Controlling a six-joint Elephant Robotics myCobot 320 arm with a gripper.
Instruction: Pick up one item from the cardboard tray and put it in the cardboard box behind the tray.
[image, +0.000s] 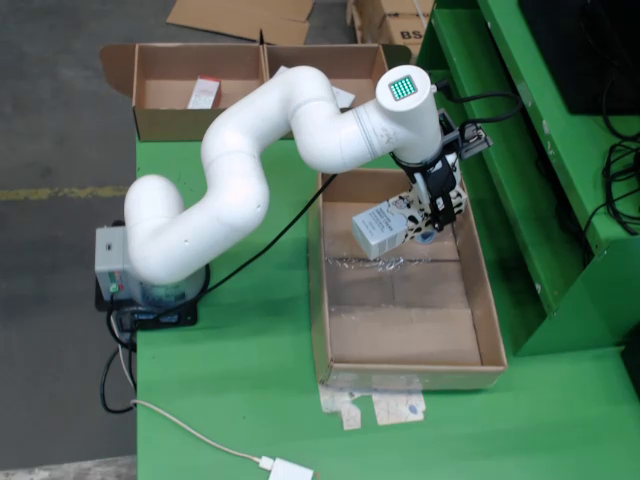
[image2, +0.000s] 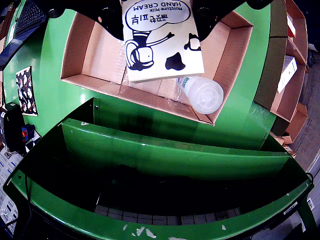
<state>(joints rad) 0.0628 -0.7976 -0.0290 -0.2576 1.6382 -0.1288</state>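
My gripper (image: 428, 212) is shut on a white hand cream box (image: 380, 230) printed with a cow cartoon. In the fixed view it holds the box over the far end of the long cardboard tray (image: 318, 300). The wrist view shows the same box (image2: 160, 42) clamped between the dark fingers (image2: 106, 15), tilted, above the tray wall (image2: 100, 85). A white capped bottle (image2: 202, 94) lies in the tray just below the box. Beyond the tray stands the cardboard box (image: 150, 125) with two compartments; a red-and-white pack (image: 205, 92) lies in its left one.
The tray sits on a green table (image: 240, 380). Green shelving (image: 540, 200) rises close along the tray's right side. A black cable (image: 270, 240) crosses the table to the arm base (image: 150, 285). Tape scraps (image: 385, 405) and a white plug (image: 290, 468) lie near the front edge.
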